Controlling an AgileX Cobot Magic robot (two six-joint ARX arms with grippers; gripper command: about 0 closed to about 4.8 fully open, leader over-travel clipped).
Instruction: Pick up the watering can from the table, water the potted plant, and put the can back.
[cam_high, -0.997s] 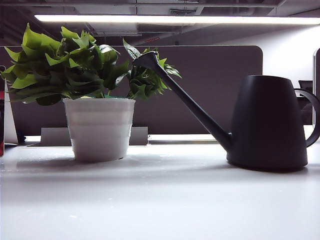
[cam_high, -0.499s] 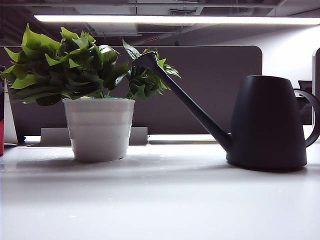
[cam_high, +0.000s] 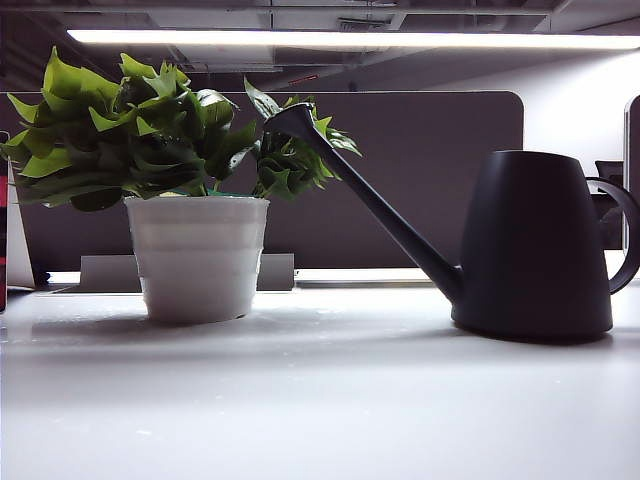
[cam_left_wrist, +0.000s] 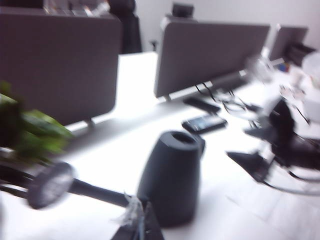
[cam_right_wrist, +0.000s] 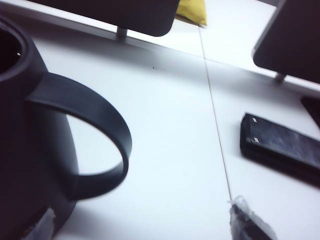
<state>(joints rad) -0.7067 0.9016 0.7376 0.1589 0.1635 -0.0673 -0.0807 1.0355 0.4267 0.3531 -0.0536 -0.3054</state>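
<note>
The potted plant is sitting on the left part of the table. The watering can is standing upright on the right part, and its long spout is reaching up into the leaves. The left gripper is hanging just above the spout, close to the can's body; it is fully shut, holding nothing. The right gripper is standing wide open beside the loop handle, holding nothing. A black phone is lying nearby.
</note>
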